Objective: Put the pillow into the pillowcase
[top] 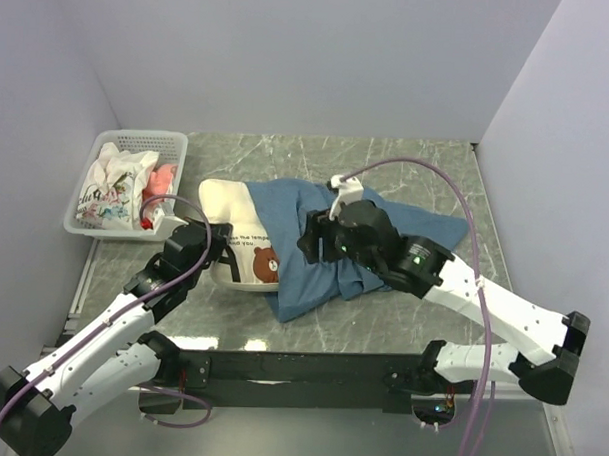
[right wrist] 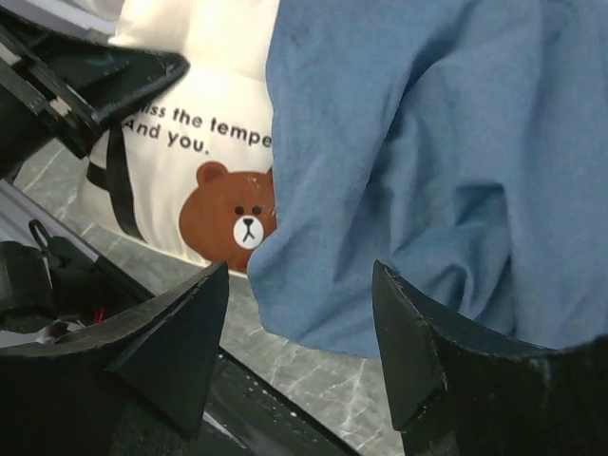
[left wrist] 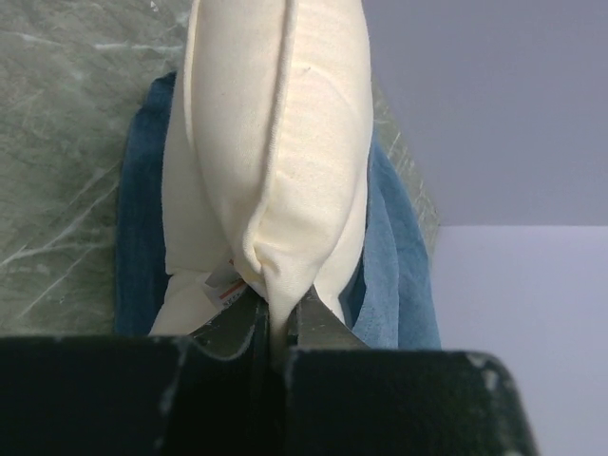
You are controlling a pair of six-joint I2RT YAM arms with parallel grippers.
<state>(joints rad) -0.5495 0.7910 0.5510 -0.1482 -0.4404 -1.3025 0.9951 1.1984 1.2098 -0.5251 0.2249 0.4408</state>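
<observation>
Black fingers (left wrist: 318,328) of the left gripper (left wrist: 275,328) are pinched tight on the left edge of the pillow (left wrist: 275,142), with cream cloth bunched between them. From this wrist view the pillow shows edge-on: plump, plain cream, with a seam running along its middle. Blue folds of the pillowcase (left wrist: 138,209) lie beside it at 9 o'clock and at 3 o'clock.

From above, the pillow (top: 230,210) lies left of the table's (top: 407,167) centre. Its right part is covered by the pillowcase (top: 323,259), which spreads out toward 3 o'clock, wrinkled and muted blue. The left gripper (top: 216,247) meets the pillow at its 9 o'clock edge.

The right gripper (right wrist: 300,275) has its fingers spread wide apart, gripping nothing, above the pillowcase's (right wrist: 427,142) near edge. In its view the pillow's printed face (right wrist: 190,57) shows a brown bear (right wrist: 228,214) and black text (right wrist: 199,128), and the blue cloth overlaps the bear's right side.

A white basket (top: 138,137) of patterned cloths (top: 111,191) stands at the table's 10 o'clock corner.
</observation>
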